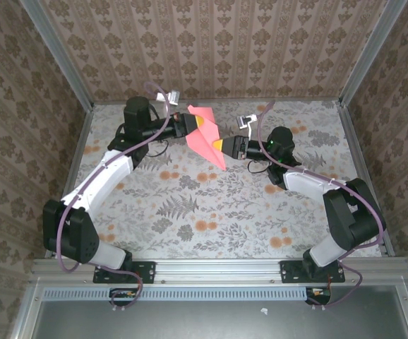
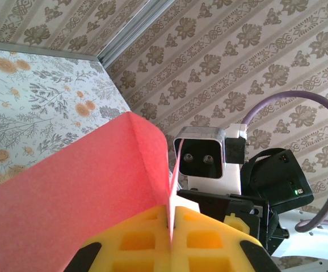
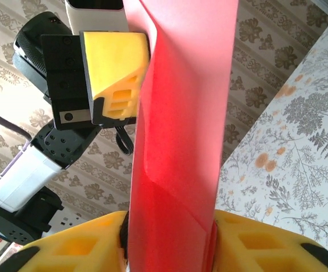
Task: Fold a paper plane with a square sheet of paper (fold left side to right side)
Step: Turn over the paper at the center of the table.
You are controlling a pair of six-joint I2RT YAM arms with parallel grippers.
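- Sheet of paper (image 1: 205, 138), salmon-pink and already creased, hangs in the air above the counter (image 1: 211, 212), between the two arms.
- Left gripper (image 1: 187, 126) is closed tight on its upper left edge.
- Right gripper (image 1: 226, 146) has its jaws partly apart with the lower end of the paper between them; whether it really pinches, I cannot tell.
- Step in hand, I judge: folding left side to right side, in the air.
- Next move calls for a firm right hold, then matched edges before pressing the crease.
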